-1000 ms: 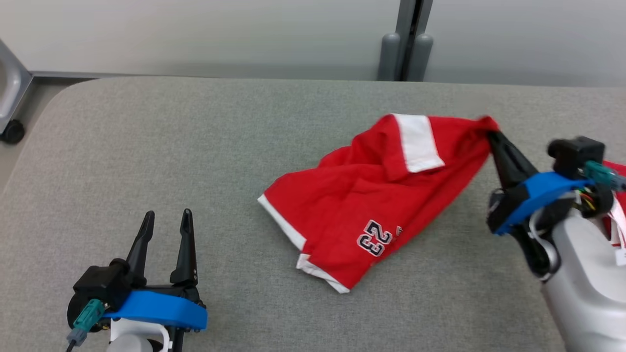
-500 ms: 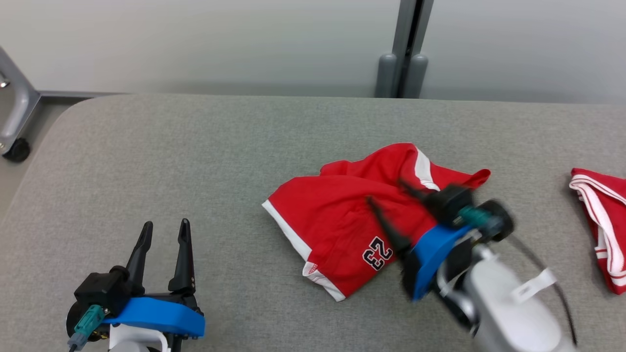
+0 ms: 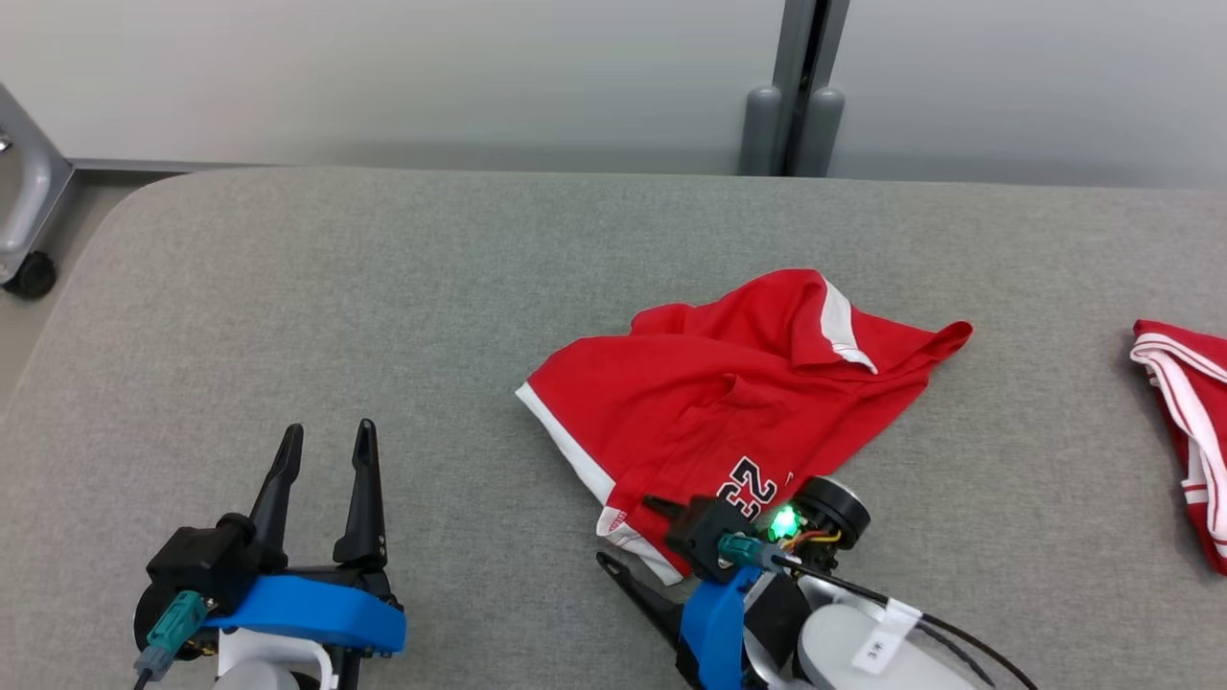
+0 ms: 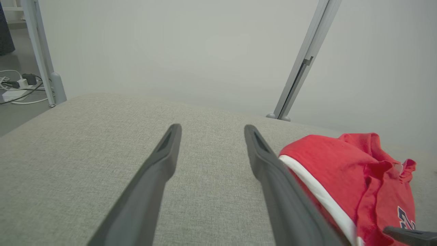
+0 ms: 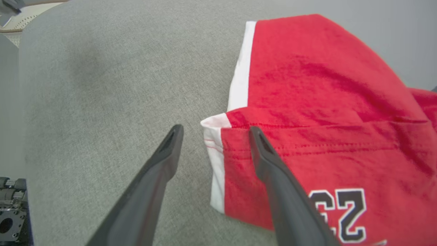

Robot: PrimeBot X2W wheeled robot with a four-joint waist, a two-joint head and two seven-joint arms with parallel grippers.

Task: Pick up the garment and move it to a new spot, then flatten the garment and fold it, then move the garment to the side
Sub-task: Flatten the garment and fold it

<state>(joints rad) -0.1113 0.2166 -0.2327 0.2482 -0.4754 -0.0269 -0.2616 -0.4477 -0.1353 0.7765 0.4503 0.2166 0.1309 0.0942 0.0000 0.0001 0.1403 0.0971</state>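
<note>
- Grey woven fabric covers the worktop. At its near-left corner the left hand rests with its two dark fingers spread and nothing between them.
- Near the middle of the near edge, the right hand is also spread wide and holds nothing. In the right wrist view, one finger lies over bare grey fabric and the other over red cloth, with the white-trimmed hem corner between them. Whether they touch the cloth, I cannot tell.
- Just beyond, the red garment lies rumpled at the worktop's middle, slightly right of centre, its "23" print at the near side.
- A second red garment with white stripes lies at the right edge, well apart.
- Past the far edge stands a grey post against a pale wall.
</note>
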